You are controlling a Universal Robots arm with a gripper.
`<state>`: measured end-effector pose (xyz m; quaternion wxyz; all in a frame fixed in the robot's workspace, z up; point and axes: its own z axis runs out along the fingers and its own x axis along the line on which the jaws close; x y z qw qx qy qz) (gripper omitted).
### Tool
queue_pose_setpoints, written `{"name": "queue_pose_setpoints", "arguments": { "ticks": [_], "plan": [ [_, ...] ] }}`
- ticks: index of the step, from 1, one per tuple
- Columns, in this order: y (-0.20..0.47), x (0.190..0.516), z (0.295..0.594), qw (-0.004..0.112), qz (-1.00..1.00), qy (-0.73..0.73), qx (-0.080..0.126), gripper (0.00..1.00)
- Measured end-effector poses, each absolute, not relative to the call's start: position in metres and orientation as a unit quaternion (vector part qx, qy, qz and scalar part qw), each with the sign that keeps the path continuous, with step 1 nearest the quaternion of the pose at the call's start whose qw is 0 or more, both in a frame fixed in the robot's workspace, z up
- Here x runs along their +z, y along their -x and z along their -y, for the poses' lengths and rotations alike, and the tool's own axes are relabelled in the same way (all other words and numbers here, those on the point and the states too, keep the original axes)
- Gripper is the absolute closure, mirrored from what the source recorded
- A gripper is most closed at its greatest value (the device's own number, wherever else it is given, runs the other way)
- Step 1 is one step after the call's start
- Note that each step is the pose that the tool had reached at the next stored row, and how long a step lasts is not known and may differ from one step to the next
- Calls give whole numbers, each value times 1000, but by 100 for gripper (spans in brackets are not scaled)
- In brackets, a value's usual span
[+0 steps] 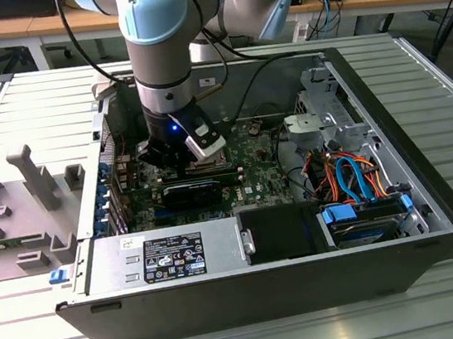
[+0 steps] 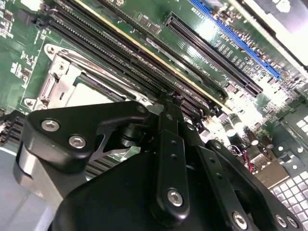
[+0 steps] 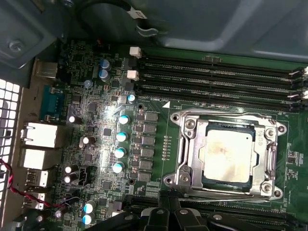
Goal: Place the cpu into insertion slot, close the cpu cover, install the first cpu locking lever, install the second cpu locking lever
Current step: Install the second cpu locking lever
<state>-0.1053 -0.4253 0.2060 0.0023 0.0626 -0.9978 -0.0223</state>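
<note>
Nothing you could read here.
Your power supply carried a black label; its print and the green board's lettering were too small.

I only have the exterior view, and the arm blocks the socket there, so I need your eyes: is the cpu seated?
Observer: Yes. In the first wrist view the cpu lies flat in the insertion slot, with its silver top showing.
Operator: And the cpu cover?
Observer: The cpu cover is down flat, framing the chip through its cut-out.
Operator: Where is the gripper relative to it?
Observer: The gripper sits just beside one edge of the cover, where a thin locking lever runs along that edge. I cannot tell whether the lever is latched.
</note>
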Motion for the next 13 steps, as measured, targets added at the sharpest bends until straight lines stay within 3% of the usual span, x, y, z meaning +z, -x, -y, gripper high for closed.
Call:
{"name": "queue_pose_setpoints", "arguments": {
  "ticks": [13],
  "plan": [
    [106, 205, 422, 2, 995, -94, -31, 89]
  ]
}}
